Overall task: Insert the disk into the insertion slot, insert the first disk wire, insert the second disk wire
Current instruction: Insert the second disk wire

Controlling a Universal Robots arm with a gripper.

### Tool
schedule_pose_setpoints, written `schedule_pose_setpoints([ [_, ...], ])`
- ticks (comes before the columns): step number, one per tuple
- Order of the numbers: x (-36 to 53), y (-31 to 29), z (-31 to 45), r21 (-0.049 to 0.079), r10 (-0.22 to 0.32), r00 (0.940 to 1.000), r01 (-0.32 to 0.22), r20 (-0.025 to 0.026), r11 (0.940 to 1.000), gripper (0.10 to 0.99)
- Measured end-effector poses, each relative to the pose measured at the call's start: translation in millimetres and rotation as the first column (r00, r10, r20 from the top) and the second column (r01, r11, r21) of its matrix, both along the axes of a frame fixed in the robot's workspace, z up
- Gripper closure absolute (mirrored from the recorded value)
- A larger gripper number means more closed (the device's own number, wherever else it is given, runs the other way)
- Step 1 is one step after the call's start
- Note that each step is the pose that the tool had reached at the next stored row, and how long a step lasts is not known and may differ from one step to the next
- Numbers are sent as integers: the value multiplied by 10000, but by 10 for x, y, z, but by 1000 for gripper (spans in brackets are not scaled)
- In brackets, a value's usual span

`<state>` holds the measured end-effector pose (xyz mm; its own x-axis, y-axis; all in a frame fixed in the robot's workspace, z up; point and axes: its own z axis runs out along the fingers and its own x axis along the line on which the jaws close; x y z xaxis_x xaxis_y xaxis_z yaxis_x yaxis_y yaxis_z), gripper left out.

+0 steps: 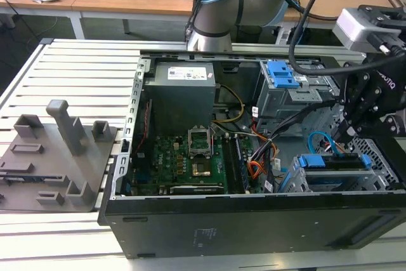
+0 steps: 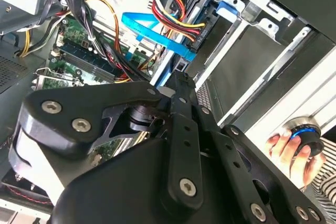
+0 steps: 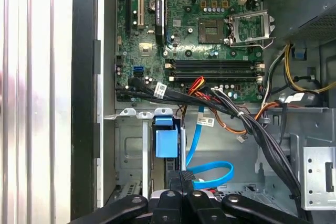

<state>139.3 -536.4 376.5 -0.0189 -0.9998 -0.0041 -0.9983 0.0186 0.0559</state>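
We see white lettering on the motherboard [image 3: 210, 3], a printed label on the power supply [image 1: 188, 74], small white tags on the cables [image 3: 210, 103], and lettering on the hand [image 1: 346, 134]. Only the DELL on the motherboard reads clearly.

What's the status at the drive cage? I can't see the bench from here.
Tool down at the disk's rear edge. Disk seated in the insertion slot. Light-blue wire loops at the tool tip. Black cable bundle runs alongside.
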Motion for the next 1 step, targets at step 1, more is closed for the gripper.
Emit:
schedule_pose_setpoints([
  [1, 0, 0, 0, 0, 1, 10000, -1, 0, 10000, 980],
])
